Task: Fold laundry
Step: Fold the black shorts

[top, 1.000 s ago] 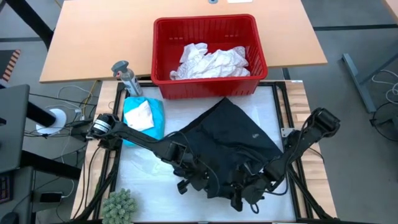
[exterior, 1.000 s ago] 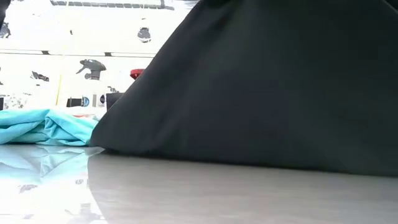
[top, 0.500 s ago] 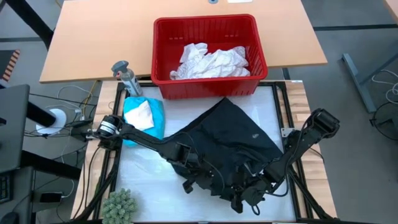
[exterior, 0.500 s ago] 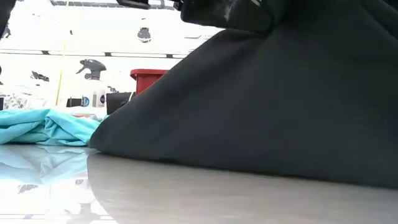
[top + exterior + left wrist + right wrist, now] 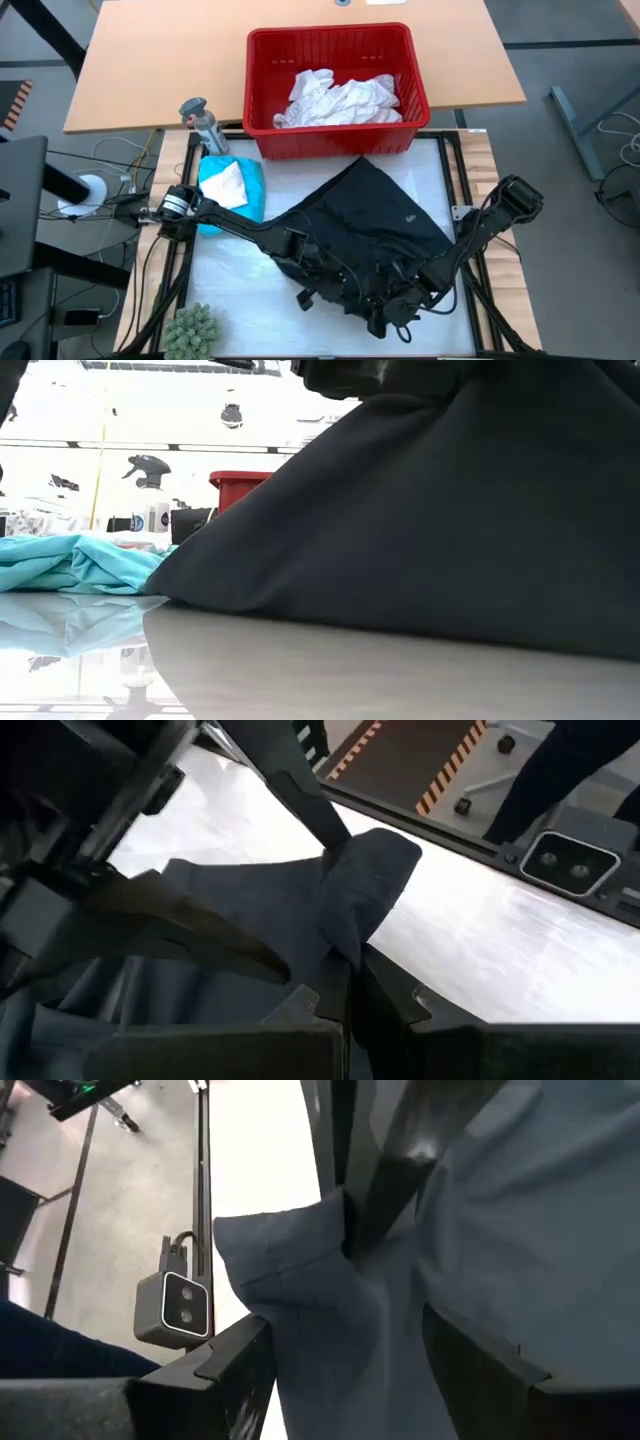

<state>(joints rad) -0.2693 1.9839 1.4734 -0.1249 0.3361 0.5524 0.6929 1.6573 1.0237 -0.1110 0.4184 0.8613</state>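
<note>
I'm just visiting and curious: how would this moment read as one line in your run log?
step: folding black garment | left gripper: shut on its near edge | right gripper: jaws wide around same edge | white laundry: in red basket

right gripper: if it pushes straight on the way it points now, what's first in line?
Most likely the black garment itself. In the right wrist view the cloth sits between the open fingers of the right gripper and fills the path ahead. Past its edge the table border, a camera unit and the floor show; depth there is unclear.
</note>
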